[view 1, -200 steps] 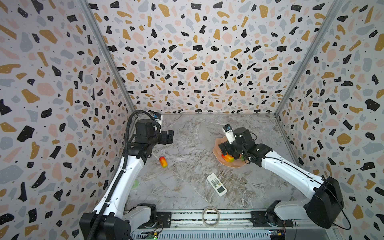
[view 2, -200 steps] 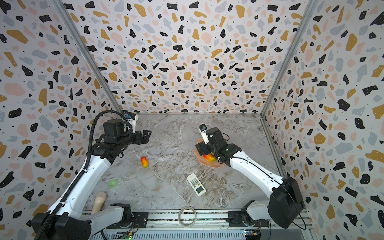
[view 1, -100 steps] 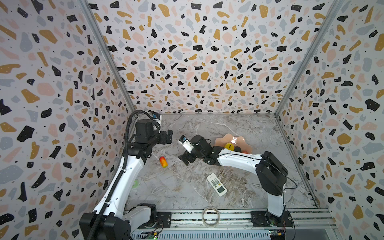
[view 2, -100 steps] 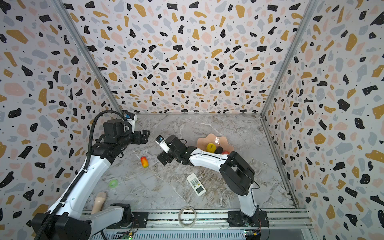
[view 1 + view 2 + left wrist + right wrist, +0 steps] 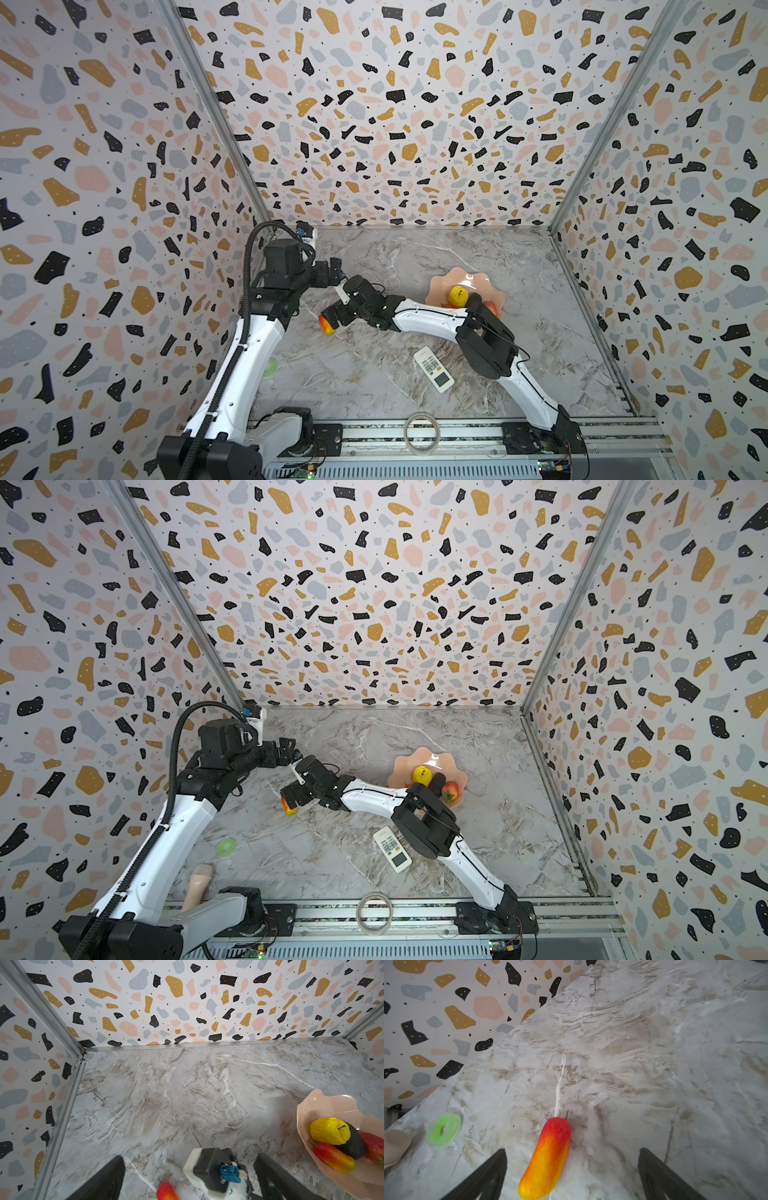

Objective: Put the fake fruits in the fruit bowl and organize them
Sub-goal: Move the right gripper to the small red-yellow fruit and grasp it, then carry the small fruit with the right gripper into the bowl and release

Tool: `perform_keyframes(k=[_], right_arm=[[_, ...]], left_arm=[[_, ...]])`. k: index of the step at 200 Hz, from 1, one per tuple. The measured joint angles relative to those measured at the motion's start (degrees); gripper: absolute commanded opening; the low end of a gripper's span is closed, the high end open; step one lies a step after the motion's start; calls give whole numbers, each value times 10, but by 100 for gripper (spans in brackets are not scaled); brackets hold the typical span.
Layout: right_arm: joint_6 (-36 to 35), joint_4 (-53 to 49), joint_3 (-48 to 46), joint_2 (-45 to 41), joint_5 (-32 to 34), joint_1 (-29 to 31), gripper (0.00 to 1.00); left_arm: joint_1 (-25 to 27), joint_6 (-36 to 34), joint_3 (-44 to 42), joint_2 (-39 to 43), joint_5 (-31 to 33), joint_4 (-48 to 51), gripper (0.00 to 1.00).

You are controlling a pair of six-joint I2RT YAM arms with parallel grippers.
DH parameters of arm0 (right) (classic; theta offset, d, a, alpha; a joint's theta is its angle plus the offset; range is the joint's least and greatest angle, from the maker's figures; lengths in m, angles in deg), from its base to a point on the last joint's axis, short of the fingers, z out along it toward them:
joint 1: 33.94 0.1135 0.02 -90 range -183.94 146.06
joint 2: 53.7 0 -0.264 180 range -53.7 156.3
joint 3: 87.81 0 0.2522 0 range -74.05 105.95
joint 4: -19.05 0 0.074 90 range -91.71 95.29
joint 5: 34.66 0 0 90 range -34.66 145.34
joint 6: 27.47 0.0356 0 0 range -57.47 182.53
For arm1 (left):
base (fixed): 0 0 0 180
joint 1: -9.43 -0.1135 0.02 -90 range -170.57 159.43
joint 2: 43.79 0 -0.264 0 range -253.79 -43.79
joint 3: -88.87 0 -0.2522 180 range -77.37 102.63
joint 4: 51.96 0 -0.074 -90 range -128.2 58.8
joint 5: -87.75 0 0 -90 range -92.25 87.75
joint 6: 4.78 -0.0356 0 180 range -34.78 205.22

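The peach-pink fruit bowl [image 5: 444,282] [image 5: 405,766] [image 5: 315,1103] stands right of the middle. It holds a yellow apple [image 5: 458,296] [image 5: 329,1130], a blackish oval [image 5: 438,780] [image 5: 353,1146], a strawberry [image 5: 451,791] and one red-to-yellow mango [image 5: 333,1157]. A second mango [image 5: 327,325] [image 5: 289,806] [image 5: 548,1157] lies on the marble at the left. My right gripper [image 5: 332,316] [image 5: 572,1153] hovers over it, open, with the mango between its fingers but untouched. Just behind it, my left gripper [image 5: 334,268] [image 5: 190,1156] hangs open and empty above the right wrist.
A white remote [image 5: 433,369] [image 5: 392,849] lies near the front, and a clear tape ring [image 5: 422,432] rests on the front rail. A green ring [image 5: 227,847] [image 5: 444,1129] and a beige object [image 5: 198,885] sit at the front left. Patterned walls close in three sides.
My right arm has swung from over the bowl leftward across the table to the loose mango, staying open. The left arm has shifted slightly to the left.
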Motion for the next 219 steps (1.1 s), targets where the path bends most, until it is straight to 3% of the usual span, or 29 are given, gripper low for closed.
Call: perform_keyframes(k=[17, 51, 104, 180, 219], right_arm=[[3, -7, 28, 30, 0, 7, 97], [5, -28, 89, 81, -5, 18, 82], [9, -50, 107, 104, -11, 24, 67], [8, -56, 107, 104, -13, 16, 22], [4, -42, -19, 11, -14, -16, 18]], left_arm=[[0, 4, 1, 0, -2, 0, 100], [-1, 6, 1, 0, -5, 0, 100], [-3, 6, 1, 0, -7, 0, 100], [-3, 6, 1, 0, -8, 0, 100], [-3, 6, 1, 0, -7, 0, 100]])
